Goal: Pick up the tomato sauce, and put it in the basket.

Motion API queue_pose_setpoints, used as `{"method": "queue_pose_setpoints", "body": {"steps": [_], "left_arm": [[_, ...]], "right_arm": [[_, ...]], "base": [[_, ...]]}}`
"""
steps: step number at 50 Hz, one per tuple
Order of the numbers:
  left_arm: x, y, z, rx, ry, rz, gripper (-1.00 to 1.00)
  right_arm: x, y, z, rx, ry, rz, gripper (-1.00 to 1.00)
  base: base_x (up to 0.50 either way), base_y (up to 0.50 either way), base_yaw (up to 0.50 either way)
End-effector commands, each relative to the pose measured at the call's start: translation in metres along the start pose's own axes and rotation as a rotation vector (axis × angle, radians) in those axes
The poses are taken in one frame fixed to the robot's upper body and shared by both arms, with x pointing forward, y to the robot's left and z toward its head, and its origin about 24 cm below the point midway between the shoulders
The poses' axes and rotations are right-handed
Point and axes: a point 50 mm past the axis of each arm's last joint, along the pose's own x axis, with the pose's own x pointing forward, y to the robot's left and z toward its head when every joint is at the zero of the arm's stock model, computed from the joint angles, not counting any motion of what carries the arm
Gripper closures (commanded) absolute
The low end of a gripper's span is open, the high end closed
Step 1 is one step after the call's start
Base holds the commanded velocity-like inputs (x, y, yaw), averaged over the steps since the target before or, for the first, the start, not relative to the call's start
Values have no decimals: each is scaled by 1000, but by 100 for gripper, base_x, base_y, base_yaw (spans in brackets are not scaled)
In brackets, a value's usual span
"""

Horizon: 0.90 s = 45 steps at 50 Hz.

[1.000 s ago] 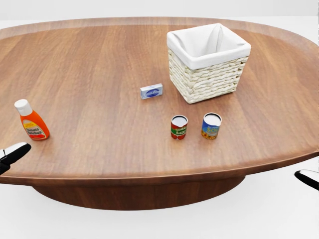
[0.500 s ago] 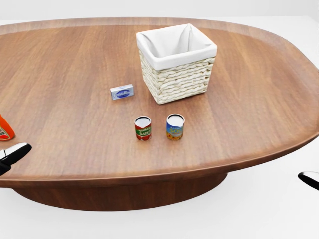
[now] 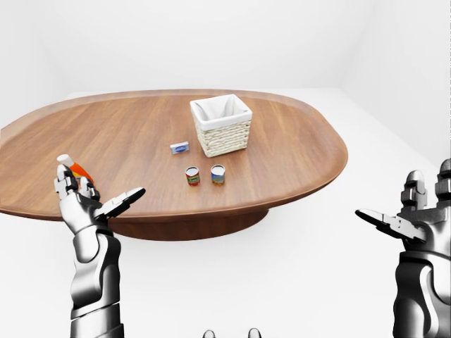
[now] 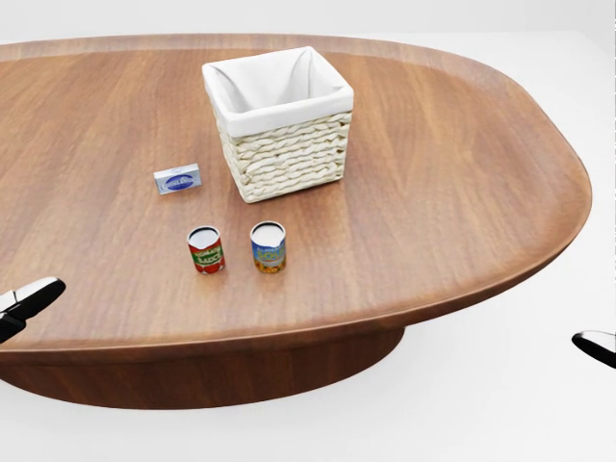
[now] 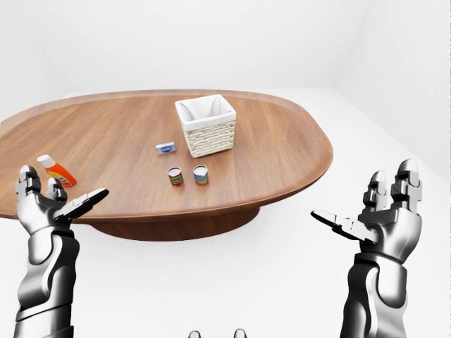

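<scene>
1. I take the basket (image 4: pixel 279 120) as my landmark. The tomato sauce (image 4: pixel 205 250) — a small red-labelled can — stands upright on the counter (image 4: pixel 452 173), below the basket and a little to its left in the head view, apart from it.

2. A blue-and-yellow can (image 4: pixel 268 246) stands just beside the sauce, on the side nearer the basket's lower corner. The two look apart, but the gap is narrow, so I judge the approach should come from the sauce's free side, away from that neighbour.

3. Both hands are off the counter. The left hand (image 3: pixel 88 204) hovers at the counter's near edge, well to the left of the basket, fingers spread and holding nothing. The right hand (image 5: pixel 384 211) hangs out over the floor, well to the right of the basket, fingers also spread and empty.

4. Neither hand is near the can, so I judge the step in hand is closing in — bringing the base nearer until the sauce is comfortably in reach.

5. I would use the left hand, since the sauce sits on the basket's left side, and come down with the fingers wide around the can's middle.

6. A small blue box (image 4: pixel 178 180) lies left of the basket, and an orange bottle (image 5: pixel 56 171) stands far left — neither is in the path.
</scene>
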Motion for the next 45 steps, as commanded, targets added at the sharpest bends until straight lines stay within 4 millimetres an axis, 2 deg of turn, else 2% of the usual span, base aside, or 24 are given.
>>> {"method": "queue_pose_setpoints", "body": {"steps": [1,16,36,45], "left_arm": [[0,-1,0,-2,2,-3,-100],[-2,-2,-4,3,9,-9,-100],[-1,-2,-3,2,10,-9,-100],[-1,-1,-4,2,10,-9,-100]], "right_arm": [[1,0,0,-1,2,3,-100],[0,3,-6,-37,26,20,-100],[-1,6,-1,-35,4,22,-100],[0,6,-8,-35,30,31,-100]], "base": [[0,-38,0],[2,-3,0],[28,0,0],[28,0,0]]}}
